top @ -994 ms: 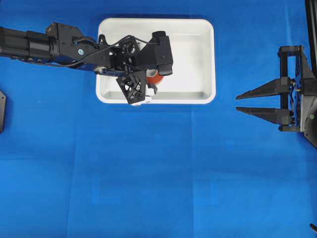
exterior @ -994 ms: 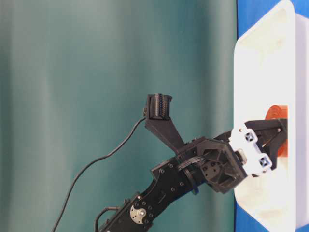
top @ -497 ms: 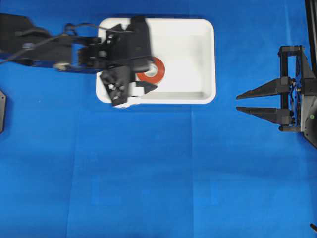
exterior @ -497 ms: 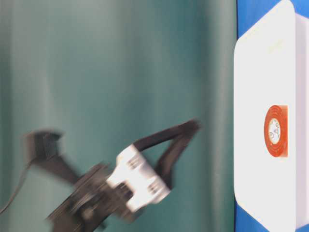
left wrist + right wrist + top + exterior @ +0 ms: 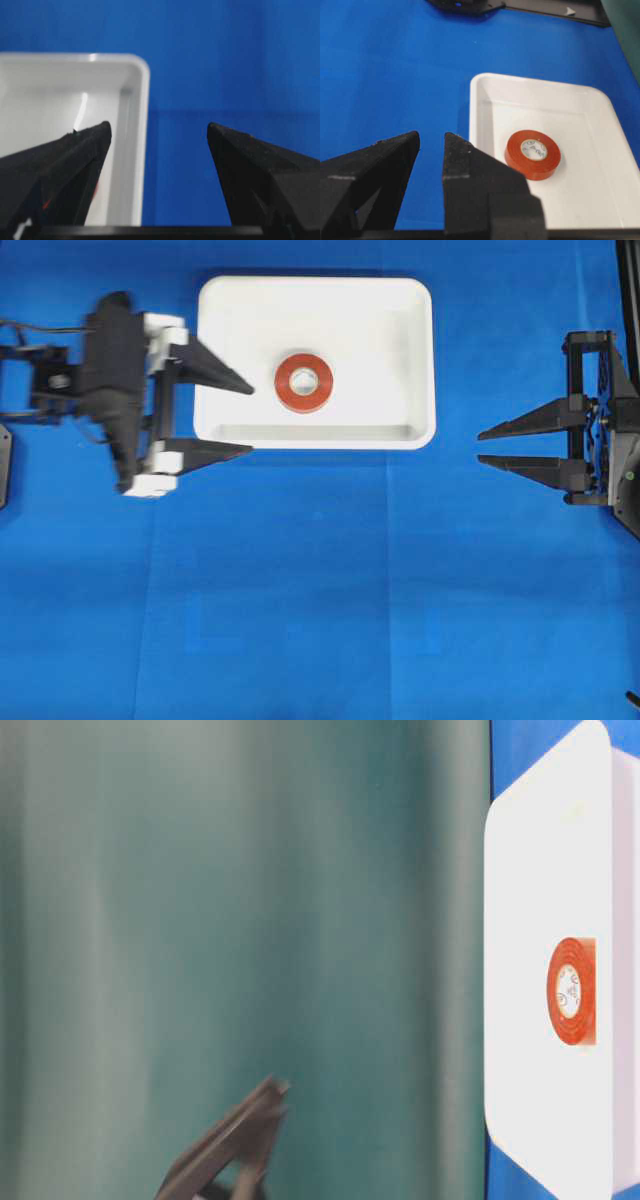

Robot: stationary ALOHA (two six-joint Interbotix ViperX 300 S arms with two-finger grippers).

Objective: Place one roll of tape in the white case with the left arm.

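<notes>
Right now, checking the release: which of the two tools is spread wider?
The left tool, by the white case holding the roll of tape; its fingers gape far apart, the right tool's less.

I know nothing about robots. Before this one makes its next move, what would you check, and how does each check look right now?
1. Tape inside the case: ok, it lies flat near the middle of the floor.
2. Tape free of the left gripper: ok, the jaws are wide open and empty, with clear space between them and the tape.
3. Left gripper out of the case: ok, it is raised well above it; the overhead view only shows both finger tips over the case's left rim.
4. Right gripper out of the way: ok, it sits far to the right, jaws slightly apart, holding nothing.
5. Only one roll placed: ok, one roll shows.
</notes>
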